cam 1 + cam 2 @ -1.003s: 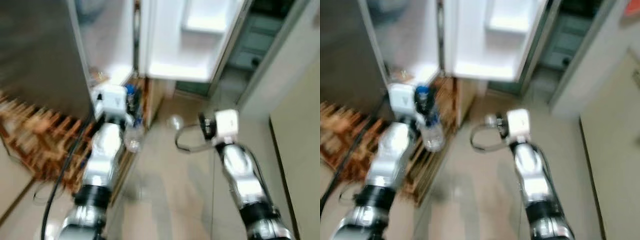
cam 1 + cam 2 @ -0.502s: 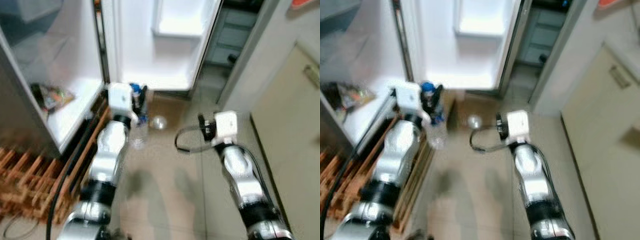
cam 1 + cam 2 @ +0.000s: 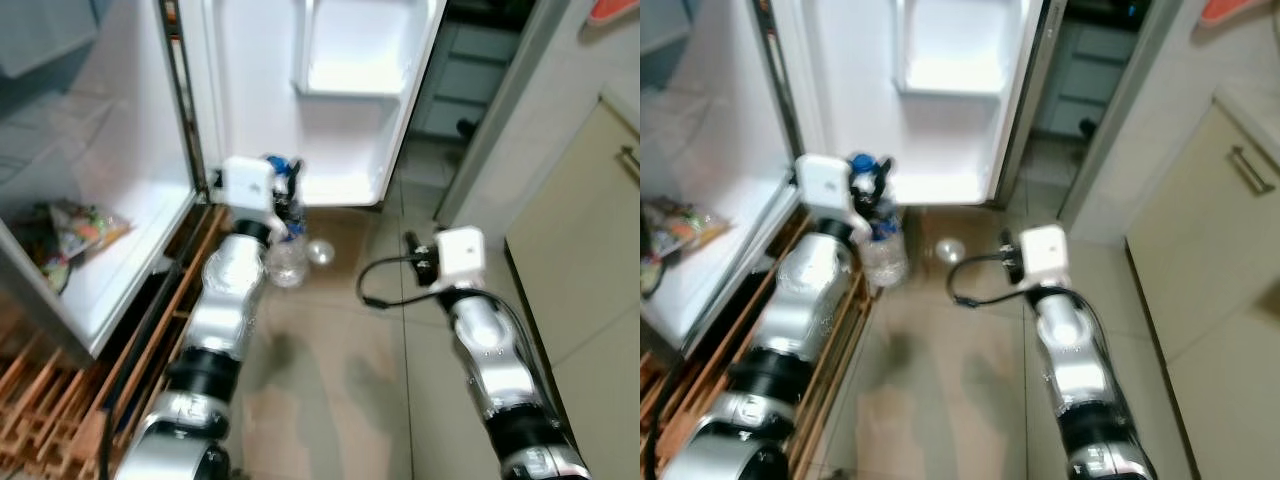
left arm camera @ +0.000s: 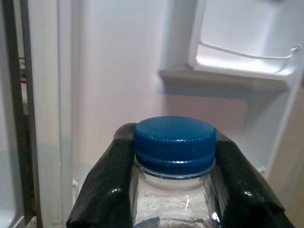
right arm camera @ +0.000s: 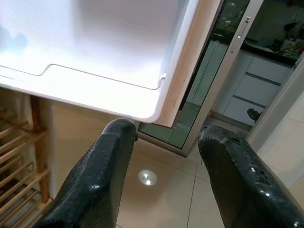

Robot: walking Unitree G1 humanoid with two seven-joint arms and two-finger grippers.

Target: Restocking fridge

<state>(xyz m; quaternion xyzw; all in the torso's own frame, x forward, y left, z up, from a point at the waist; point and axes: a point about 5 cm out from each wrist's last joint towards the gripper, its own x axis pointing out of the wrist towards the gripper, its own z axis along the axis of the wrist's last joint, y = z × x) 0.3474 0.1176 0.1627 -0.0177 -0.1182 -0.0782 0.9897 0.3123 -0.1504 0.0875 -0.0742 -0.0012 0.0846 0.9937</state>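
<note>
Bottle clamped in left end effector, seemingly upright

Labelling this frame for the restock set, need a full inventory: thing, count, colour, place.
Water bottle: 1, clear with blue cap, held in front of the open fridge door.
Fridge door: 1, white, open, straight ahead, with door shelves.
Fridge compartment: 1, white, on the left.
Food packet: 1, multicoloured, on the compartment's floor.
Wooden slatted rack: 1, brown, on the floor at left.
Cabinet: 1, cream, at right.
Left gripper: fingers black, shut on the bottle's neck.
Right gripper: fingers black, open, empty.
</note>
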